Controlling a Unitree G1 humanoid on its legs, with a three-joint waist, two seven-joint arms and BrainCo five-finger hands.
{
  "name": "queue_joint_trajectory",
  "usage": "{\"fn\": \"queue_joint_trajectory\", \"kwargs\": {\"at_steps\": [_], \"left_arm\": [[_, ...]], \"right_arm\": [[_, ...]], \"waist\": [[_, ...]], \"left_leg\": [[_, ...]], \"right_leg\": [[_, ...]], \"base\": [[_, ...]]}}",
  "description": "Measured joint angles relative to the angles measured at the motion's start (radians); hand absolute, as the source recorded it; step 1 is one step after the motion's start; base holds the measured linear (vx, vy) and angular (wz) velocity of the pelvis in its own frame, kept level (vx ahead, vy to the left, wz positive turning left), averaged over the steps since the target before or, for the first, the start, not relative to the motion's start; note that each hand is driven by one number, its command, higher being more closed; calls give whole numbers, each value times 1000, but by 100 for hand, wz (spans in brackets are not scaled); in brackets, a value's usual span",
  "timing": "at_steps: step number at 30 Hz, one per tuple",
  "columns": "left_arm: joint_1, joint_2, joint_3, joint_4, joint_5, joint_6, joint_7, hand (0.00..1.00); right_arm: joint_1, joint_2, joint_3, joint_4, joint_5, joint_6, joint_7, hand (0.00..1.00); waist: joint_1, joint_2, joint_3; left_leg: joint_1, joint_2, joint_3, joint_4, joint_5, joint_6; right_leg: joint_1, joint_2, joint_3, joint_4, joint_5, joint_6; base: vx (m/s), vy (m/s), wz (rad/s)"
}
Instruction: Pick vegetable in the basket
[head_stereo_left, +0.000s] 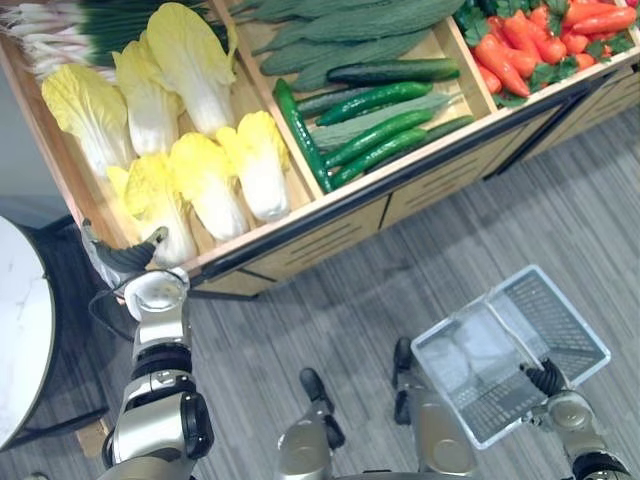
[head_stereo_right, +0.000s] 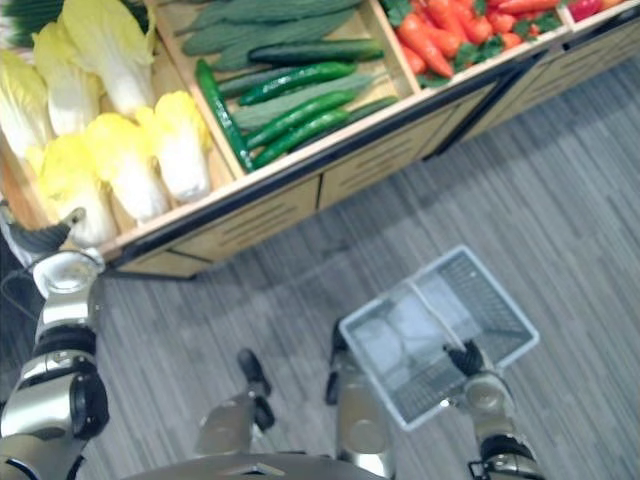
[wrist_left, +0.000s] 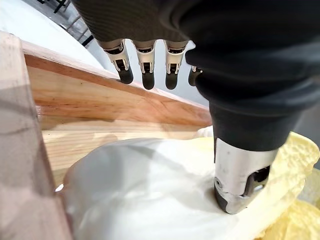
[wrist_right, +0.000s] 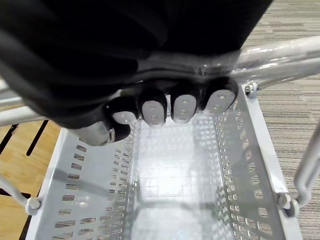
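The nearest cabbage lies in the front left corner of the wooden crate, under the left hand. The thumb touches it and the fingers are off to the side, over the crate wall. Six cabbages fill that compartment. In front of the crate, the right hand is clenched round the handle of the one basket.

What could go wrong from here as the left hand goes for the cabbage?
The left hand is open over the cabbage, only its thumb touching; the smooth head could slip from a partial grasp. The crate wall close by the fingers may block them. The basket held by the right hand is off over the floor, so a drop on the way is possible.
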Motion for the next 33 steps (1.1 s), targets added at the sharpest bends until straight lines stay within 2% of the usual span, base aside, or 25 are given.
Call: {"fn": "queue_joint_trajectory", "kwargs": {"at_steps": [6,9,21,22,26,30,33], "left_arm": [[-10,-34,-59,23,3,5,-30,0],[-30,-31,-58,53,32,10,-30,0],[-80,-27,-53,89,27,8,-29,0],[-83,-26,-47,89,24,7,-30,100],[-108,-25,-10,125,9,6,-23,100],[-127,-13,20,154,-76,-13,-23,100],[-140,-11,34,167,-98,-16,-24,100]], "right_arm": [[-19,1,3,-18,2,0,-2,100],[-30,1,9,-29,2,-2,-2,100],[-40,2,69,-60,6,-10,-2,100],[-42,2,73,-60,18,-10,-2,100],[-44,2,79,-60,25,-9,1,100],[-48,3,81,-60,25,-9,4,100],[-53,4,81,-60,25,-9,5,100]], "waist": [[2,-3,22],[2,-5,30],[3,-16,38],[4,-18,39],[4,-18,39],[4,-22,41],[4,-25,43]], "left_leg": [[-7,0,8,0,0,0],[-5,0,23,0,0,0],[-21,-2,30,0,0,1],[-22,-3,33,0,0,1],[-23,-3,36,0,0,1],[-22,-6,47,-1,0,1],[-22,-9,51,-1,1,2]], "right_leg": [[-12,2,12,-1,5,-1],[-16,5,30,-3,9,-1],[-20,5,78,-48,48,12],[-20,6,80,-56,54,11],[-16,7,82,-70,63,12],[-14,6,89,-81,74,14],[-12,4,98,-92,84,16]], "base": [[12,-8,-4],[33,-15,-12],[1,-6,-2],[11,-11,-4],[4,-3,-1],[21,-10,-5],[11,-10,-5]]}}
